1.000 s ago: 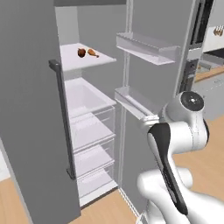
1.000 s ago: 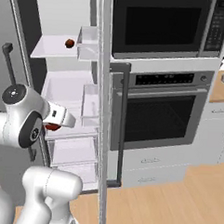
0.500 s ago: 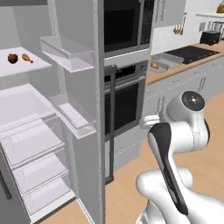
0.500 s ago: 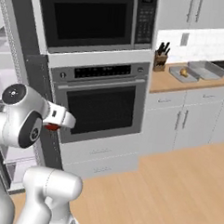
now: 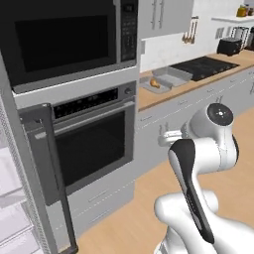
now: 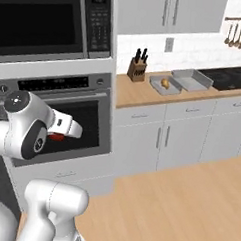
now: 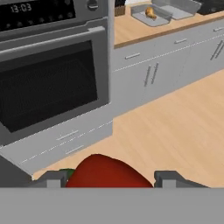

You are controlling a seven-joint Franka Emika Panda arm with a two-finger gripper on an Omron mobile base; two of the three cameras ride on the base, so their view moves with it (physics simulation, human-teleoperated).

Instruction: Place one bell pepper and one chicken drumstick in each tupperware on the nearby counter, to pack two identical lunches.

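Observation:
A glossy red bell pepper (image 7: 105,173) sits between the fingertips (image 7: 168,178) of my gripper (image 7: 107,180), which is shut on it. From the right base view, the gripper (image 6: 61,134) hangs in front of the oven with the bell pepper (image 6: 55,137) under it. Two light-grey tupperware trays stand side by side on the wooden counter (image 6: 144,96). The left tupperware (image 6: 157,83) holds a chicken drumstick (image 6: 165,84); the right tupperware (image 6: 192,79) looks empty. The same tupperware (image 5: 171,76) and chicken drumstick (image 5: 155,83) show in the left base view.
A built-in oven (image 6: 87,121) with a microwave (image 6: 42,18) above it stands straight ahead. A knife block (image 6: 137,69) is left of the trays and a dark cooktop (image 6: 230,78) to their right. A grey fridge door (image 5: 44,163) stands open on the left. Wooden floor (image 6: 178,195) lies ahead.
The whole picture has swung from the open fridge to the oven and counter, so the camera has moved. The gripper still holds the pepper the same way.

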